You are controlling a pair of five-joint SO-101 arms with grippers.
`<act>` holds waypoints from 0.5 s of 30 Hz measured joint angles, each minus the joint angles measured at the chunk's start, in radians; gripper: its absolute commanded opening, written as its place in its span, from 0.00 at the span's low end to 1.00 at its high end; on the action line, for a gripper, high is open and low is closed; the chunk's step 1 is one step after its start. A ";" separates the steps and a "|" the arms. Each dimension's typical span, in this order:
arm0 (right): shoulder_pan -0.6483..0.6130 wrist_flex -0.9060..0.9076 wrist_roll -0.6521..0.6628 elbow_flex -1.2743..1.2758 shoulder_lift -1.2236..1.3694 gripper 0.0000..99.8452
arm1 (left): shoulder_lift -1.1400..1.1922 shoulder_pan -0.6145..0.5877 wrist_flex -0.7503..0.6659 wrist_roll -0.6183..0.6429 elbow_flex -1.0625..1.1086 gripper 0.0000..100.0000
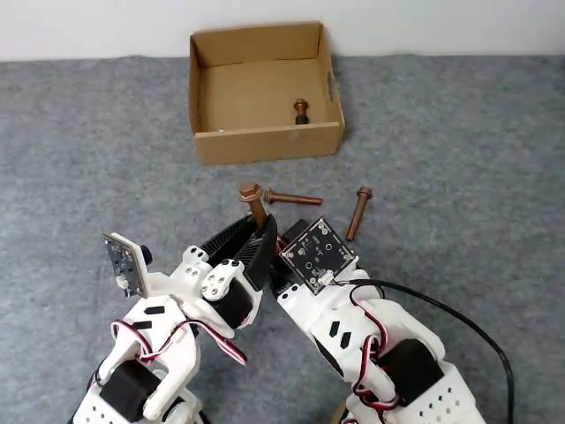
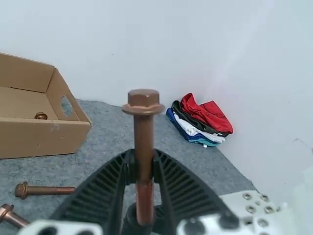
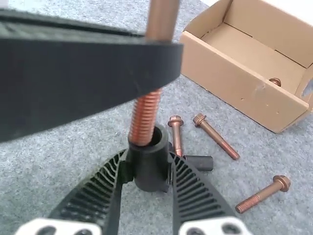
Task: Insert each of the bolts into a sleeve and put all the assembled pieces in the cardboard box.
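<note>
My left gripper (image 2: pixel 143 160) is shut on a copper bolt (image 2: pixel 144 132), held upright with its hex head (image 1: pixel 250 191) on top. The bolt's threaded end (image 3: pixel 144 120) sits at the mouth of a black sleeve (image 3: pixel 149 164), and my right gripper (image 3: pixel 148 169) is shut on that sleeve. The left gripper's black finger (image 3: pixel 83 83) crosses just above the sleeve. Both arms meet at the middle of the carpet (image 1: pixel 260 234). The cardboard box (image 1: pixel 265 141) stands at the back with one assembled piece (image 1: pixel 301 111) inside.
Loose bolts (image 1: pixel 291 198) (image 1: pixel 359 212) lie on the grey carpet between the grippers and the box; a third bolt (image 3: pixel 264 194) lies nearer. A spare black sleeve (image 3: pixel 200 161) lies beside the held one. A pile of folded clothes (image 2: pixel 200 120) sits by the wall.
</note>
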 measured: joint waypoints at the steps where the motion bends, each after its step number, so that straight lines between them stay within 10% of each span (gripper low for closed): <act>1: 0.000 0.000 0.000 0.000 0.000 0.01 | 0.000 0.000 0.000 0.000 0.000 0.00; 15: -0.031 0.000 0.000 0.000 0.000 0.01 | 0.000 -0.040 -0.075 -0.002 0.066 0.00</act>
